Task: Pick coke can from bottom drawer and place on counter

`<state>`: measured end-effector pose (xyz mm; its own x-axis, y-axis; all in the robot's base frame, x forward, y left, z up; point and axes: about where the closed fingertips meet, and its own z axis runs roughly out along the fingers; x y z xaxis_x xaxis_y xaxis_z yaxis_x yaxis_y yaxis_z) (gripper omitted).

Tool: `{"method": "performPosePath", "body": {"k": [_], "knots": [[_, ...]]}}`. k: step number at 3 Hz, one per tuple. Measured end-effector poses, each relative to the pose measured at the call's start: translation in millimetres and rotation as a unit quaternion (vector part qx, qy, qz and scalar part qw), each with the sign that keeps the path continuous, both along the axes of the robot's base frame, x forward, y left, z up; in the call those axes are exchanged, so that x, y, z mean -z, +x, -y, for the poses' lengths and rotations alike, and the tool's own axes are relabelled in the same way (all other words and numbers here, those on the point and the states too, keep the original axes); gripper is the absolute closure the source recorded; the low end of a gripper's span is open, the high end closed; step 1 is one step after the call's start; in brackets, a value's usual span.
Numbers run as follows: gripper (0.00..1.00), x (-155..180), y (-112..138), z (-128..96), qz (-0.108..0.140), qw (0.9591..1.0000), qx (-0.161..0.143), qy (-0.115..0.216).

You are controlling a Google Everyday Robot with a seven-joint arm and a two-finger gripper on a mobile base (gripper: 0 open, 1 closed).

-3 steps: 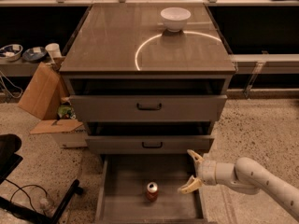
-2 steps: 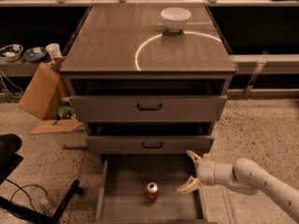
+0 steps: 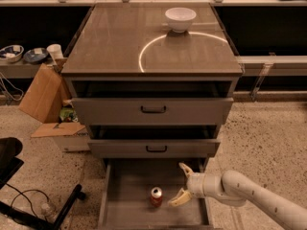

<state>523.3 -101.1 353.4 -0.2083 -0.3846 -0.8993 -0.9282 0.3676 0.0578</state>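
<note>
Where the wide grey-brown metal bottom drawer (image 3: 129,188) stands pulled out, the small red coke can (image 3: 156,196) with silver top is seen upright on its floor. Just right of it, not touching, the pale two-finger gripper (image 3: 177,185) is held spread wide. Above, a white bowl (image 3: 180,18) is set on the glossy grey-brown counter (image 3: 115,42).

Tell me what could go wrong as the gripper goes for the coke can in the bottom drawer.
The open gripper sits close beside the upright coke can, so its lower finger could tip the can over. When the can is lifted out of the bottom drawer, it might clip the middle drawer front above.
</note>
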Motion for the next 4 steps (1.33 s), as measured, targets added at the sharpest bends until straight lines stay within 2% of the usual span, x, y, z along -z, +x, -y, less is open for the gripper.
{"method": "performPosePath", "body": {"k": [1, 2, 3, 4], "knots": [[0.0, 42.2, 5.5, -30.9, 0.009, 0.9996, -0.025, 0.003], [0.0, 78.9, 14.3, -46.7, 0.02, 0.9988, -0.04, 0.02], [0.0, 118.9, 24.6, -55.9, 0.029, 0.9977, -0.045, 0.041], [0.0, 148.3, 32.9, -51.5, 0.029, 0.9974, -0.042, 0.05]]}}
